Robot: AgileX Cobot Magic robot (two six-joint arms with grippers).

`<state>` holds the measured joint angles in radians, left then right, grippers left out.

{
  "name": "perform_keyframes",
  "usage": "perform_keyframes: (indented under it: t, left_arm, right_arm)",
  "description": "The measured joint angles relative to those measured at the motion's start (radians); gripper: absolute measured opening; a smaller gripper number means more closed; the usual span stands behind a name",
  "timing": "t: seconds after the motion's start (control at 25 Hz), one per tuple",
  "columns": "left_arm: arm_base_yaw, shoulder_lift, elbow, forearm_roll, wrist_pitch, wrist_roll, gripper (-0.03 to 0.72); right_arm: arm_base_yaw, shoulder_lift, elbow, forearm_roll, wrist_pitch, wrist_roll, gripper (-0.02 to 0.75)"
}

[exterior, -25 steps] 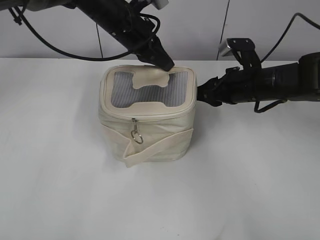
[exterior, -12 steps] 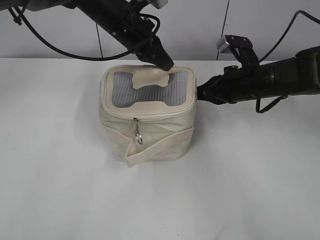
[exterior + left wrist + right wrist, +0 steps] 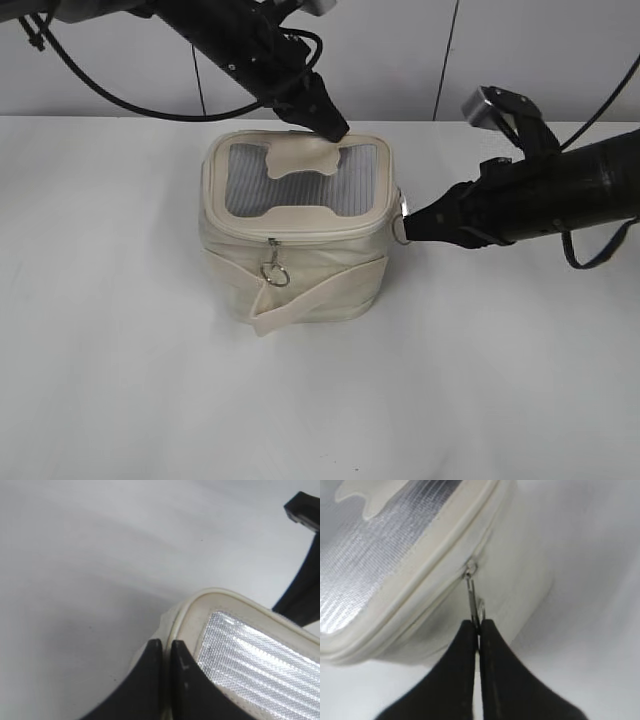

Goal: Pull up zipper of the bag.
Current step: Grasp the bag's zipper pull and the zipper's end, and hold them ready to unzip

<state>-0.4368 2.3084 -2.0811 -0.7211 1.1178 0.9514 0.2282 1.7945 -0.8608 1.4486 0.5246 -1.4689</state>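
A cream fabric bag (image 3: pixel 295 240) with a silver mesh lid stands on the white table. A zipper runs round under its lid rim. My right gripper (image 3: pixel 410 226) is shut on the metal zipper pull ring (image 3: pixel 476 609) at the bag's right side, and the ring also shows in the exterior view (image 3: pixel 400 222). A second pull ring (image 3: pixel 275 272) hangs loose at the front. My left gripper (image 3: pixel 337 130) is shut and grips the lid's back rim; in the left wrist view its fingertips (image 3: pixel 176 652) pinch the cream rim (image 3: pixel 210 600).
The white table (image 3: pixel 120 380) spreads wide in front and to the left of the bag. A cream strap (image 3: pixel 310 298) wraps the bag's front. A grey wall rises behind the table. Black cables hang from both arms.
My right gripper has moved forward and right along the bag's side with the pull ring in it. The bag has shifted slightly. My left gripper has stayed on the back rim.
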Motion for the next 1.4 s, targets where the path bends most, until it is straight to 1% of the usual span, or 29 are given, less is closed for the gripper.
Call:
perform_keyframes:
  t: [0.12, 0.28, 0.36, 0.44, 0.52, 0.68, 0.76, 0.88, 1.12, 1.32, 1.4]
  left_arm:
    - [-0.001, 0.0, 0.0, 0.001, -0.003, -0.022, 0.006]
    - [-0.003, 0.0, 0.0, 0.007, -0.014, -0.077, 0.006]
    - [-0.008, 0.0, 0.0, 0.013, -0.019, -0.105, 0.006]
    - [-0.015, 0.0, 0.0, 0.022, -0.025, -0.132, 0.006]
    - [-0.026, 0.0, 0.0, 0.027, -0.034, -0.16, 0.006]
    - [-0.052, 0.0, 0.0, 0.048, -0.06, -0.184, 0.006]
    - [-0.061, 0.0, 0.0, 0.059, -0.071, -0.197, 0.006]
    - [-0.069, 0.0, 0.0, 0.062, -0.081, -0.211, 0.006]
    - [-0.071, 0.0, 0.0, 0.067, -0.095, -0.246, 0.006]
    - [-0.071, 0.0, 0.0, 0.067, -0.104, -0.28, 0.006]
    - [-0.071, 0.0, 0.0, 0.07, -0.107, -0.285, 0.006]
  right_arm:
    - [0.0, -0.049, 0.037, -0.044, 0.054, 0.042, 0.008]
    - [0.013, -0.068, 0.046, -0.112, 0.156, 0.115, 0.008]
    - [0.045, -0.071, 0.046, -0.137, 0.165, 0.154, 0.008]
    - [0.097, -0.072, 0.046, -0.144, 0.159, 0.178, 0.008]
    - [0.157, -0.072, 0.046, -0.135, 0.119, 0.196, 0.008]
    - [0.304, -0.073, 0.046, -0.062, 0.006, 0.208, 0.008]
    - [0.358, -0.073, 0.045, -0.021, -0.053, 0.209, 0.008]
    - [0.412, -0.074, 0.036, 0.024, -0.117, 0.21, 0.008]
    - [0.47, -0.07, -0.038, 0.081, -0.166, 0.211, 0.008]
    - [0.478, 0.005, -0.126, 0.091, -0.164, 0.24, 0.008]
    - [0.479, 0.042, -0.16, 0.092, -0.139, 0.25, 0.008]
